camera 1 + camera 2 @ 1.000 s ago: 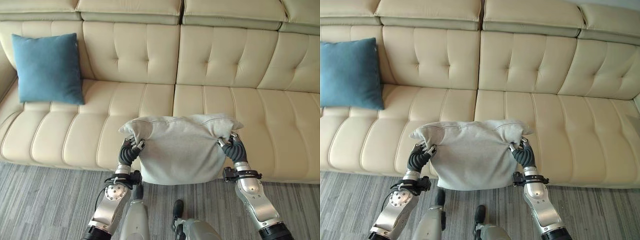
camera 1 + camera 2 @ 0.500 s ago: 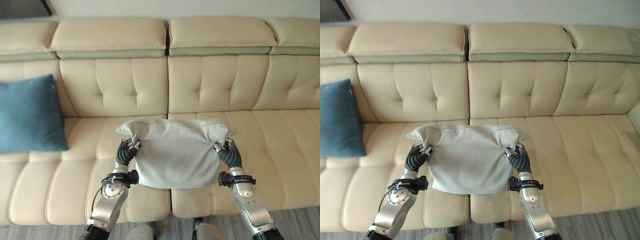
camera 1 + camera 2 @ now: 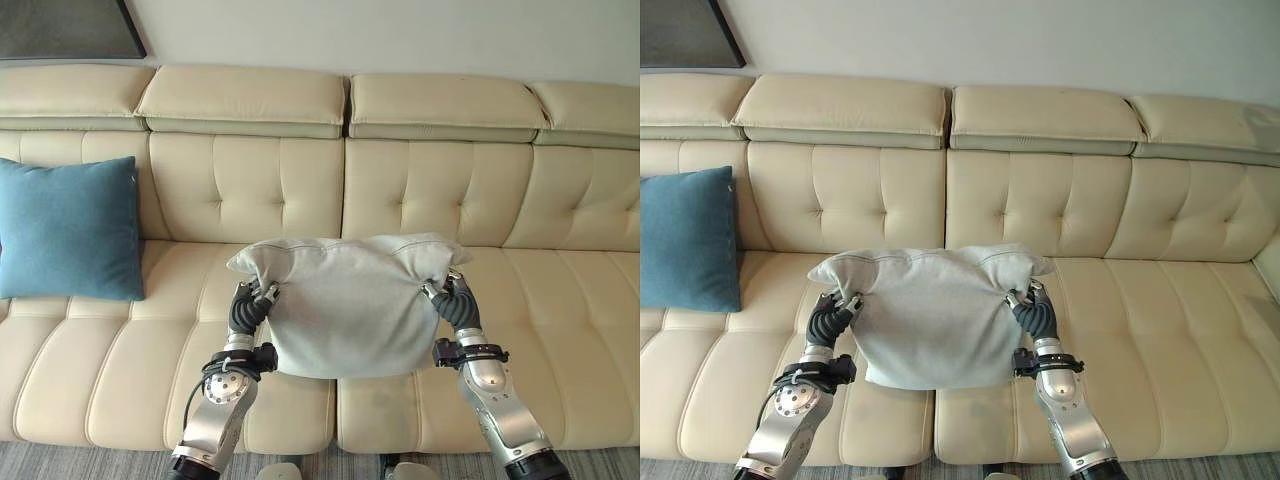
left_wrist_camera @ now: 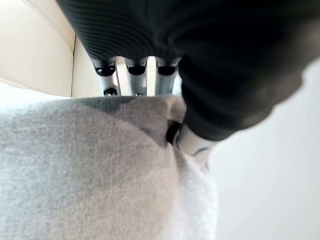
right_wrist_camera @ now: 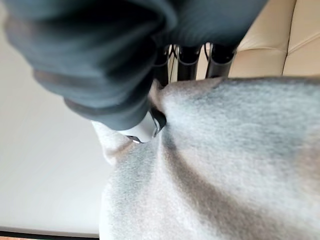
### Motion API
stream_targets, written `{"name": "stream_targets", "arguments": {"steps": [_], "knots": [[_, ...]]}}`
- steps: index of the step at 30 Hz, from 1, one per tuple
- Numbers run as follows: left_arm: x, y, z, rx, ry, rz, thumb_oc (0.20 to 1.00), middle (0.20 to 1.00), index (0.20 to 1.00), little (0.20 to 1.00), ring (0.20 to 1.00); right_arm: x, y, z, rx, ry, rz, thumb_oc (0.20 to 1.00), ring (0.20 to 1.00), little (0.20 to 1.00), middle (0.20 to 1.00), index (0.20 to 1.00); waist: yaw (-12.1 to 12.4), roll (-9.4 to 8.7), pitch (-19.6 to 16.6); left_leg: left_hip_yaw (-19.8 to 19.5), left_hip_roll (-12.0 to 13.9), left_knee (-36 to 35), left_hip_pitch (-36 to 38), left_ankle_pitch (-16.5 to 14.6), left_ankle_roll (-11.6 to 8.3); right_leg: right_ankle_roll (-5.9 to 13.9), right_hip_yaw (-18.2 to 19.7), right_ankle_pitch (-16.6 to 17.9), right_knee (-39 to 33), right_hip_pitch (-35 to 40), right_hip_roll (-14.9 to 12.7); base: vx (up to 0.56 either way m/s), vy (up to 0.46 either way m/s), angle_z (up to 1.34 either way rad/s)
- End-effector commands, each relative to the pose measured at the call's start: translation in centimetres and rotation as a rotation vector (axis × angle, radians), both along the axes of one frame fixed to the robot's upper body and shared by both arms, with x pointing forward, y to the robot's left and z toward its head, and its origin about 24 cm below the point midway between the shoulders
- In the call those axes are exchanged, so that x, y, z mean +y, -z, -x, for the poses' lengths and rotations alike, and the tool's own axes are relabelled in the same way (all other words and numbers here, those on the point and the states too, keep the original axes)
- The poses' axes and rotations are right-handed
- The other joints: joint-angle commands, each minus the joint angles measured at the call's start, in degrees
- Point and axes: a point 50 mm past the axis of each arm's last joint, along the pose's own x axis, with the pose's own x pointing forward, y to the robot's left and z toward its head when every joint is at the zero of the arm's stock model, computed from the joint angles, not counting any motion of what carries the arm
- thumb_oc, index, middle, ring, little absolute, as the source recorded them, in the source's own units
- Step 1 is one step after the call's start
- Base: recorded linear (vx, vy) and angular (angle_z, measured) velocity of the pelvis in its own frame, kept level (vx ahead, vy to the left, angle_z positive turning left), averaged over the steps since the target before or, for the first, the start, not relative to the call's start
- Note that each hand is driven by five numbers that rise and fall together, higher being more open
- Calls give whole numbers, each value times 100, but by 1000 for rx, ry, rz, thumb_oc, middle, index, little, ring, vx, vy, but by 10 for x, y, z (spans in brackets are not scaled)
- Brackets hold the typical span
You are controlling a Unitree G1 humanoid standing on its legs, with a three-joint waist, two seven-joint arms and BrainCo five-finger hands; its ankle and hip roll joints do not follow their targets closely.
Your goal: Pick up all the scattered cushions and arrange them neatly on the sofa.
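Now held aloft: grey cushion (image 3: 348, 305), pinched at its upper corners by left hand (image 3: 250, 306) and right hand (image 3: 452, 301), fingers clamped on fabric. Since a second ago, carried from floor edge to over the sofa (image 3: 250, 110) seat; blue cushion (image 3: 68, 228) already propped. Placement is next.

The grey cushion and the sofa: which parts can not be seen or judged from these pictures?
- Sofa seat under the grey cushion: covered by it in both eye views; contact cannot be judged.
- Left hand and right hand: fingers go behind the cushion's edge in the wrist views, tips hidden.
- Blue cushion: cut off by the left edge in both eye views.
- Sofa ends: past both side edges.
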Motion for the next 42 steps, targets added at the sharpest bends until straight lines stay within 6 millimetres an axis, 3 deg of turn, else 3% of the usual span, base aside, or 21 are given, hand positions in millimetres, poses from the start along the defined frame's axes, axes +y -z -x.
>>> {"name": "stream_targets", "arguments": {"steps": [1, 7, 20, 24, 28, 34, 37, 40, 41, 42], "knots": [[-3, -46, -22, -238, 25, -13, 200, 200, 200, 200, 200, 12, -53, -21, -260, -37, -62, 200, 200, 200, 200, 200, 102, -41, -311, -39, 156, 5, 54, -476, -136, 353, -192, -583, 68, 169, -340, 28, 12, 16], [-8, -57, -44, -260, 36, -47, 200, 200, 200, 200, 200, 26, -60, -41, -252, -55, -38, 200, 200, 200, 200, 200, 189, -63, -208, -84, 174, 43, -200, -446, -153, 327, -201, -591, 109, -47, -342, 17, 7, 14], [-13, -56, -68, -224, 21, -95, 200, 200, 200, 200, 200, 45, -52, -54, -188, -69, -56, 200, 200, 200, 200, 200, 113, 24, 44, -113, 196, 109, -642, -398, -174, 269, -123, -595, 189, -517, -322, -2, 0, -1], [-16, -77, -87, -276, 0, -113, 200, 200, 200, 200, 200, 53, -68, -67, -226, -59, -65, 200, 200, 200, 200, 200, 93, 53, 169, -121, 192, 174, -864, -369, -187, 252, -90, -555, 237, -747, -324, -37, -3, -1], [-15, -112, -102, -381, -36, -122, 200, 200, 200, 200, 200, 57, -87, -77, -279, -45, -72, 200, 200, 200, 200, 200, 55, 64, 243, -134, 181, 226, -1034, -347, -199, 244, -67, -523, 280, -933, -330, -4, 0, -2], [-18, -138, -113, -448, -55, -113, 200, 200, 200, 200, 200, 59, -101, -86, -309, -34, -59, 200, 200, 200, 200, 200, 28, 59, 306, -142, 165, 274, -1148, -342, -213, 241, -39, -494, 306, -1056, -339, 0, 0, 0], [-18, -138, -115, -439, -57, -124, 200, 200, 200, 200, 200, 57, -100, -88, -301, -27, -45, 200, 200, 200, 200, 200, 24, 56, 322, -146, 165, 279, -1186, -329, -219, 237, -33, -488, 311, -1091, -337, 0, 0, 0], [-19, -118, -115, -361, -45, -157, 200, 200, 200, 200, 200, 56, -82, -89, -229, -26, 8, 200, 200, 200, 200, 200, 2, 43, 326, -143, 158, 286, -1191, -344, -208, 228, -31, -491, 325, -1101, -348, 0, 0, 0], [-21, -105, -120, -289, -30, -187, 200, 200, 200, 200, 200, 55, -71, -94, -175, -12, 78, 1000, 1000, 1000, 1000, 1000, -4, 35, 357, -132, 159, 299, -1216, -343, -210, 229, -43, -478, 335, -1132, -353, 0, 0, 0], [-22, -105, -126, -264, -24, -207, 467, 467, 467, 467, 467, 53, -69, -101, -154, 3, 130, 1000, 1000, 1000, 1000, 1000, -2, 39, 400, -130, 168, 301, -1209, -351, -217, 229, -47, -481, 348, -1139, -346, -51, 1, 2]]}}
